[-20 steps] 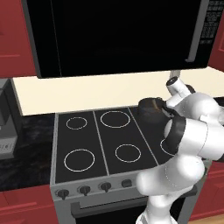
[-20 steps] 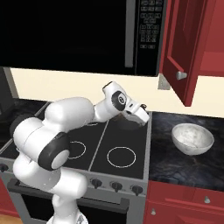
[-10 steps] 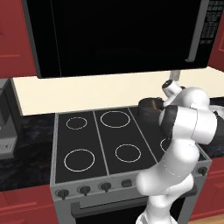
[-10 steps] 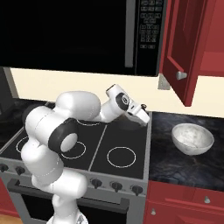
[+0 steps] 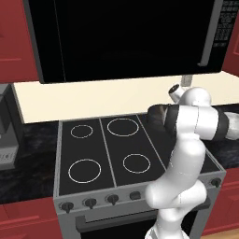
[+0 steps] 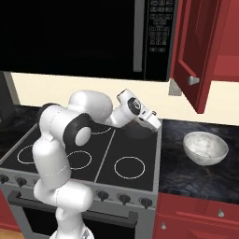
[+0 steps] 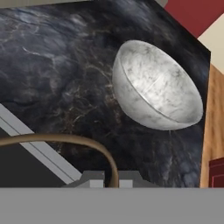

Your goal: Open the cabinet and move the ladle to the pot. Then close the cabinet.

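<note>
Holding the slim brown wooden ladle in clenched jaws, I have it over the stove's right edge, the dark grey pot just behind my arm. If I swing carelessly, the long handle could strike the pale speckled bowl or the open red cabinet door. No legible writing.

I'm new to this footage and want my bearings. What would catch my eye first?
The white arm bends over the black stovetop, its shut gripper pinching a curved brown ladle handle. A pale speckled bowl sits on the dark marble counter right of the stove. Above it, a dark red cabinet door hangs open beside the black microwave.
</note>
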